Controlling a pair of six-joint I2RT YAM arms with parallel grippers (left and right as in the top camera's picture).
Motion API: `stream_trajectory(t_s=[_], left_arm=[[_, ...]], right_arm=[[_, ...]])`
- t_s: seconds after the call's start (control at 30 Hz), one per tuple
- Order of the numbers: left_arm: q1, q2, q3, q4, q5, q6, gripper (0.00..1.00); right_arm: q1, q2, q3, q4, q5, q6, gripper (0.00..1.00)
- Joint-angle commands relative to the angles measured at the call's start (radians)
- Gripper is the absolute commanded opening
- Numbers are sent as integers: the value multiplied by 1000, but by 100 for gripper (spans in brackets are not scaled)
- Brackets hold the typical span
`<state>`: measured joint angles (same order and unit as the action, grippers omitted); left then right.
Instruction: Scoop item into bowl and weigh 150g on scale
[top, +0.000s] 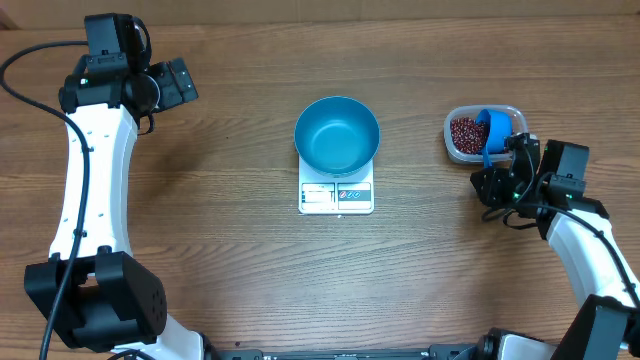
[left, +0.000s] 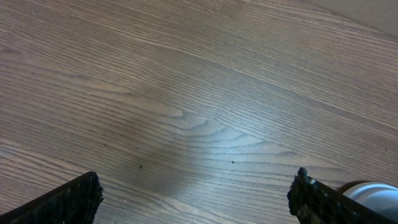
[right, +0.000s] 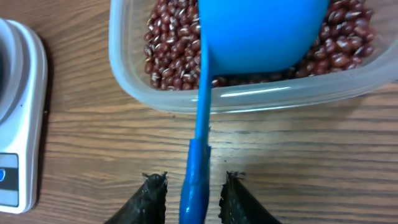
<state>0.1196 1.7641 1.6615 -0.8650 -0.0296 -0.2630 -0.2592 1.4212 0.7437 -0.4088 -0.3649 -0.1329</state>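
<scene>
The bench (top: 200, 250) is pale brown wood with a strong grain, and it carries everything I see. Nearest my right wrist camera, the right pincer (right: 193, 186) stands narrow, with 1 finger on each side of the thin handle of the blue scoop (right: 261, 31). I cannot tell whether the pads actually press the handle. The handle runs up over the near rim of the clear tub (right: 249, 99). The scoop's cup sits inside the tub, over the beans (right: 171, 43), which lie there as a loose dark red-brown layer.

Further across, well apart from the tub, the white scale (top: 337, 195) sits near the middle of the bench with its display edge toward the robot. The blue bowl (top: 337, 135) stands on its platform. Farthest off, at the left back of the bench, the left pincer (left: 196, 186) hangs wide open above bare wood, its 2 fingers far apart with nothing between them.
</scene>
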Motion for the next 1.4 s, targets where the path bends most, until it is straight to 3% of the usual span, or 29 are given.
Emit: stream_trajectory(t_s=[0.0,0.17,0.33,0.43,0.63,0.7,0.77,0.8,0.9,1.0,1.37], left_arm=[[-2,9,7,2,4,-3,100],[-2,9,7,1,4,-3,100],[-2,9,7,2,4,-3,100],[-2,9,7,2,4,-3,100],[-2,9,7,2,4,-3,100],[-2,9,7,2,4,-3,100],[-2,9,7,2,4,-3,100],[-2,9,7,2,4,-3,100],[-2,9,7,2,4,-3,100],[-2,9,7,2,4,-3,100],[-2,9,7,2,4,-3,100]], right_arm=[[6,-30,12,-5,54,-6,31],[6,-97,21,-25,76,2,34],[6,-103,21,-31,48,2,24],[6,-103,21,-47,50,1,30],[7,-101,13,-53,45,5,30],[7,-101,13,-49,45,5,21],[7,-101,13,-47,41,5,4],[7,-101,13,-51,41,5,4],[6,-101,13,-66,42,5,7],[6,-101,13,-75,42,5,18],[6,-68,13,-22,42,5,19]])
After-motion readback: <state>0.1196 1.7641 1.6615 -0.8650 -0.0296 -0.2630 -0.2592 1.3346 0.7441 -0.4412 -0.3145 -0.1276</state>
